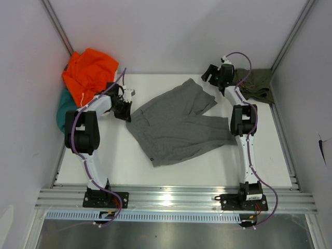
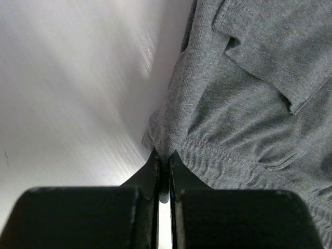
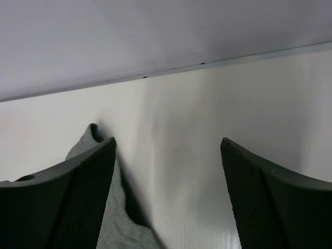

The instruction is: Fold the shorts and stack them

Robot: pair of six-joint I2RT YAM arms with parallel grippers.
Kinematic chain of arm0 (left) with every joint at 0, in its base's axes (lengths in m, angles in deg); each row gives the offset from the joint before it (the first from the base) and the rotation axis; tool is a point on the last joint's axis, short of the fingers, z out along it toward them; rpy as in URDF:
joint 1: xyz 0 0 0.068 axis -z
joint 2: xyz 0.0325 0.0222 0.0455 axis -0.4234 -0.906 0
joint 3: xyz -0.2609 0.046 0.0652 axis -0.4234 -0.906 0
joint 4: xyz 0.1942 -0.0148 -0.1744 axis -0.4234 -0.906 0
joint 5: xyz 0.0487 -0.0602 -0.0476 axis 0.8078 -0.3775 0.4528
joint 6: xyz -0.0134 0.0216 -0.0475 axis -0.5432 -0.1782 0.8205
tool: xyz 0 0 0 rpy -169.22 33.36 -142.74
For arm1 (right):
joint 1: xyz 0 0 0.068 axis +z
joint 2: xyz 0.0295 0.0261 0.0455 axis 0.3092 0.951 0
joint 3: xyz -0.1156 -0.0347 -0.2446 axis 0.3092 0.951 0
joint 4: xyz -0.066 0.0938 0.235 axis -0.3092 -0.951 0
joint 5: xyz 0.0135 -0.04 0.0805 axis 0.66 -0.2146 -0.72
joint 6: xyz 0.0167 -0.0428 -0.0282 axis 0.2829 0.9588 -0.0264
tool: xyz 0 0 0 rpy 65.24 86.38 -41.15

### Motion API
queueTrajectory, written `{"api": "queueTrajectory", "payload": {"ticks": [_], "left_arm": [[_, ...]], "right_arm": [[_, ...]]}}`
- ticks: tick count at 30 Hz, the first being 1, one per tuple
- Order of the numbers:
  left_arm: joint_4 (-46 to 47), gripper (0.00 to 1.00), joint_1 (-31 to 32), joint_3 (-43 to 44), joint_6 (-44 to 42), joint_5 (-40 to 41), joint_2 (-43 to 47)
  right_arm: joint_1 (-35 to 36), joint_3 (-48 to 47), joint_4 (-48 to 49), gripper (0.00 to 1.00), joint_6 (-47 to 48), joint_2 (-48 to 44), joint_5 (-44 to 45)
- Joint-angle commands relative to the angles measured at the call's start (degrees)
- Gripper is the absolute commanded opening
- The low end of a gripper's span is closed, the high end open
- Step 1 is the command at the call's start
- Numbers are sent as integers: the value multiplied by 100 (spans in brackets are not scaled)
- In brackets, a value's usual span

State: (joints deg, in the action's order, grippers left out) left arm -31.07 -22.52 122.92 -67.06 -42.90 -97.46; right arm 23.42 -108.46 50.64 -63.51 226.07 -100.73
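Left claw (image 2: 162, 156) pinches grey shorts (image 2: 233, 129) at waistband; right claw (image 3: 167, 144) gapes beside them.

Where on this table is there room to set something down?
Bare white table lies along the near edge, between the grey cloth shorts and the metal rail. Far corners are crowded: orange garment and teal garment left, olive green shorts right.

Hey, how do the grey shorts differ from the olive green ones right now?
The grey shorts lie spread out in the middle of the table; the olive green shorts sit bunched at the far right corner. The left gripper is shut on the grey shorts' edge; no gripper holds the olive green shorts. Both are soft cloth, neither neatly folded.
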Motion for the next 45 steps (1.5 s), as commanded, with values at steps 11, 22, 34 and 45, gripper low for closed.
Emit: {"api": "queueTrajectory", "payload": {"ticks": [11,22,34,45], "left_arm": [[-36,0,46,63,-4,131,162],[-97,1,38,362,22,254,153],[-545,2,-209,1645,102,350,-567],[-756,77,-235,1768,-21,526,-120]], "right_arm": [[-277,1661,-141,88,538,-1724,-336],[-392,5924,-597,90,907,-5670,781],[-875,8045,-414,66,679,-6824,676],[-647,7878,-185,50,740,-5963,341]]}}
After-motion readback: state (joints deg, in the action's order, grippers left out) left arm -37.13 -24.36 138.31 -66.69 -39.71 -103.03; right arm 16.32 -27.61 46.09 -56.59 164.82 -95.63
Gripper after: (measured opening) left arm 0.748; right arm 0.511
